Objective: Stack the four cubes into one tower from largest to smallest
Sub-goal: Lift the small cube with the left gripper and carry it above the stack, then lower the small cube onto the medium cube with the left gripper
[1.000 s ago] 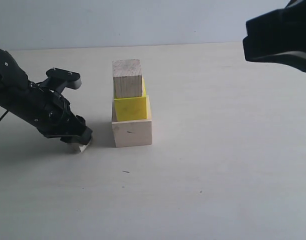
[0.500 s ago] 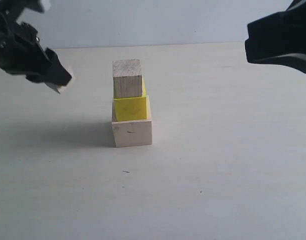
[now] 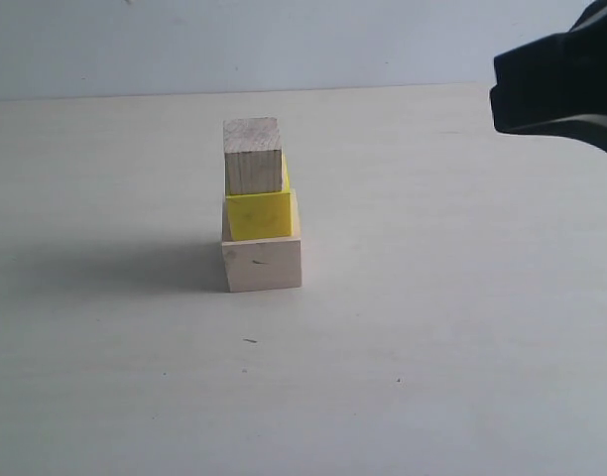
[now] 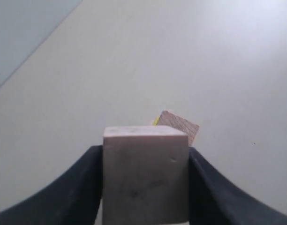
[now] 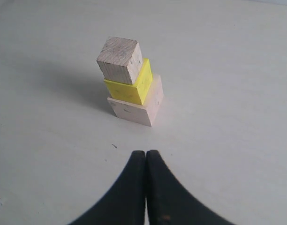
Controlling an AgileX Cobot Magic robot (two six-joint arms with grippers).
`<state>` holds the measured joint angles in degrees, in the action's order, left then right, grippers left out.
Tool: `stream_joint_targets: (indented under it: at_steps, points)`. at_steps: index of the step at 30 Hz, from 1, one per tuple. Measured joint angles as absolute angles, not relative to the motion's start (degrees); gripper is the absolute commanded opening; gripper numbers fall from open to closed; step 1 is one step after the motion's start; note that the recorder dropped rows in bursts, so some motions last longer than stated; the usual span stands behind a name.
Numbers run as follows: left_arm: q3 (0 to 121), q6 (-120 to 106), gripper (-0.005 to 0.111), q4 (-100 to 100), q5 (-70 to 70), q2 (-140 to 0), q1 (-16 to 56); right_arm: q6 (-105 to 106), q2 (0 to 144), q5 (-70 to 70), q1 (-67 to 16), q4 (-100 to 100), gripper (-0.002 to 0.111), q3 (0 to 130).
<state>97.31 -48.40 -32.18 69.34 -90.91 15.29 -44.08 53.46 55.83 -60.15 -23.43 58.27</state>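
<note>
Tower (image 3: 261, 213): pale wood base, yellow middle, grainy top.

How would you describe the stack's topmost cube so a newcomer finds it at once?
On the pale table, one stack of three cubes stands. Its top piece is the bare-wood cube, sitting on the yellow cube. It is the smallest of the three, with visible grain, unlike the large pale wooden cube at the base.
</note>
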Motion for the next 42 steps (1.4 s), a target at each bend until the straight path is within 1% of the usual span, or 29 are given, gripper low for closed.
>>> stream_joint_targets:
  at_steps: [3,8,16,30,42]
  points:
    - [100.9,-49.2,0.000,-30.6,69.4,-93.6,18.2,-44.0,53.5,56.1,-60.1,-22.8,0.000,58.3]
    - [101.0,-49.0,0.000,-24.6,70.2,-96.9,23.1,-44.0,53.5,57.3,-60.1,-22.4,0.000,58.3]
    - [101.0,-37.0,0.000,-20.2,70.2,-101.7,28.2,-43.9,53.5,57.3,-60.1,-22.3,0.000,58.3]
    - [101.0,-31.4,0.000,-19.2,70.2,-103.7,28.3,-44.1,53.5,57.3,-60.1,-22.3,0.000,58.3]
    - [101.0,-4.1,0.000,-23.2,70.2,-103.7,28.3,-44.1,53.5,57.4,-60.1,-22.3,0.000,58.3]
